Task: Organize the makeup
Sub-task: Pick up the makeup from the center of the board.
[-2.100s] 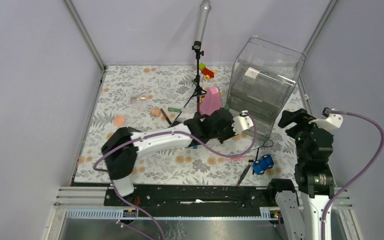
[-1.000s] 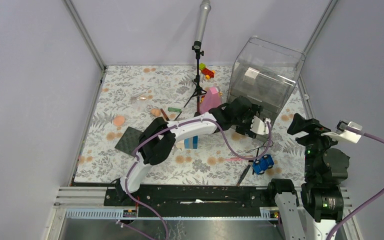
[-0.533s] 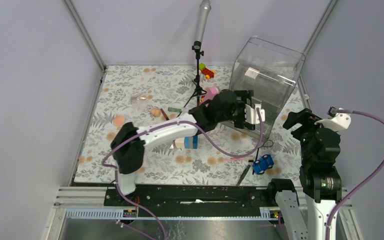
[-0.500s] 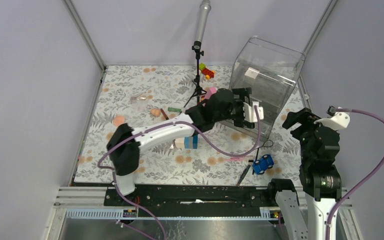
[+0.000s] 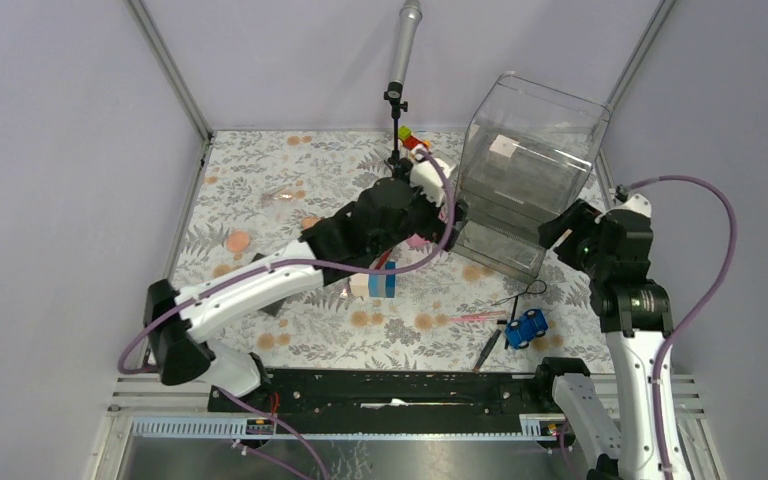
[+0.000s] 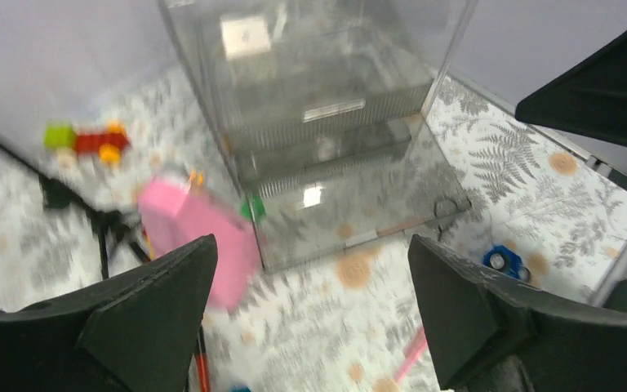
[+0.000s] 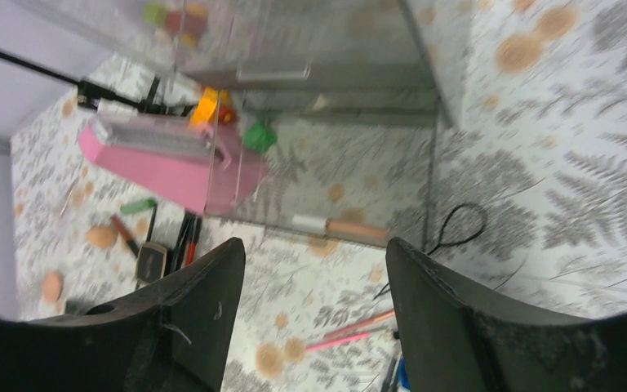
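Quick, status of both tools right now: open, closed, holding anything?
Left tool: open, holding nothing.
Right tool: open, holding nothing.

White tablecloth covered in grey fern leaves and tan round blossoms, clear grey-tinged organizer box, bright pink on the cone. Peach on the sponge, green on the tube, hot pink on the pencil, blue on the toy car, white next to blue on the block pair, and green, red and yellow on the far blocks. Matte black fingers on the left gripper and the right gripper, white shell on the left arm, purple along the cable.
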You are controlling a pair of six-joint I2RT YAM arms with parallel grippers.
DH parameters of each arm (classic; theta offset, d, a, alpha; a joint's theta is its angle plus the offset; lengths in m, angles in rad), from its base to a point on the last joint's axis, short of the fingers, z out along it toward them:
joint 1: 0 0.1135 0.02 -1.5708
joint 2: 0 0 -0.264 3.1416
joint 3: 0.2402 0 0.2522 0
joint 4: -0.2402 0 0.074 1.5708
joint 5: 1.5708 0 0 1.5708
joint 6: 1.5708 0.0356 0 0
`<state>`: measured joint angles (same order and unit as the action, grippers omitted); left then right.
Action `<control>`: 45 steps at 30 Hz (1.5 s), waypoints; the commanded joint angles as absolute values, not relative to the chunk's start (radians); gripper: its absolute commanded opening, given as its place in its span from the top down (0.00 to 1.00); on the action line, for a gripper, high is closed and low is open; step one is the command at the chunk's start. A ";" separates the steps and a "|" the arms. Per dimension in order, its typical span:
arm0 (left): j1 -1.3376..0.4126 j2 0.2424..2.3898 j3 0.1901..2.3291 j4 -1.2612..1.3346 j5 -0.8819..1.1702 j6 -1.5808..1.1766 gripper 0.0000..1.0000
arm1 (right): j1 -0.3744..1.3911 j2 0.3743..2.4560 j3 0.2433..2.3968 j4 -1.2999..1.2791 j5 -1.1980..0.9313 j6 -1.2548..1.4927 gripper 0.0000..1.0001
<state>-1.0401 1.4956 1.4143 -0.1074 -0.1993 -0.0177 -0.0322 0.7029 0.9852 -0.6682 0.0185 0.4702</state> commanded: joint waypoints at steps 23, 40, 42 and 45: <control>-0.884 1.005 0.932 -0.479 -0.492 -0.236 0.01 | 0.987 0.922 0.648 -0.906 0.482 1.390 0.32; -0.852 1.001 0.916 -0.471 -0.451 -0.230 0.01 | 0.986 0.908 0.461 -0.825 0.422 1.480 0.43; -0.852 1.003 0.916 -0.471 -0.446 -0.230 0.01 | 0.986 0.915 0.444 -0.807 0.418 1.481 0.46; -0.847 1.005 0.916 -0.471 -0.441 -0.229 0.01 | 0.987 0.939 0.429 -0.774 0.409 1.464 0.51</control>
